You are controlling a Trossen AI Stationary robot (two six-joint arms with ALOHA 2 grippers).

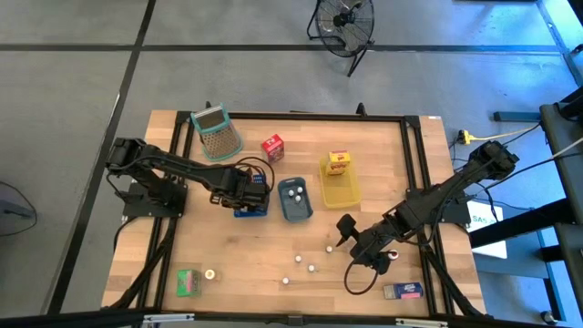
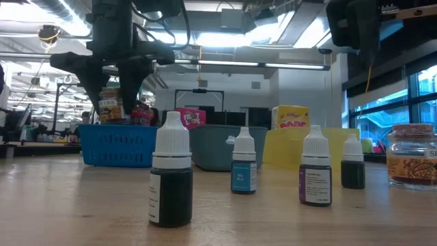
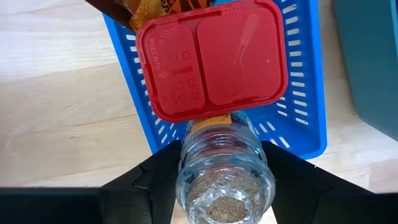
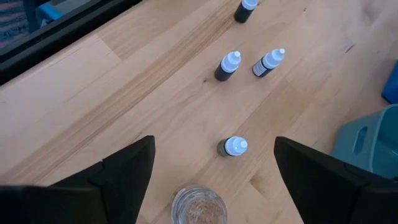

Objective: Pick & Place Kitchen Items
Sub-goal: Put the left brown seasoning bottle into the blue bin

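Note:
My left gripper (image 1: 248,185) hangs over the blue tray (image 3: 298,93), shut on a small clear jar (image 3: 224,180) of brown granules. In the tray below it lie a red tin (image 3: 211,59) and a brown packet (image 3: 146,9). My right gripper (image 4: 214,155) stands open above the table's near right part, tilted down. Below it are several white-capped dropper bottles (image 4: 232,147) and a second jar (image 4: 199,205), all standing on their bases. It touches none of them. My left gripper pinches the small jar by its two opposite sides (image 3: 185,177) between its two fingers (image 3: 158,186). The fingers come from above and point down. In the low view the jar (image 2: 109,104) hangs clear above the blue tray (image 2: 116,145).
A green-rimmed mesh basket (image 1: 216,132) and a red carton (image 1: 272,146) stand at the back. The grey-blue tray (image 1: 296,211) and the yellow tray (image 1: 342,191), which holds a yellow carton (image 1: 339,162), are mid-table. A green carton (image 1: 189,281) and a blue carton (image 1: 403,291) lie near the front edge.

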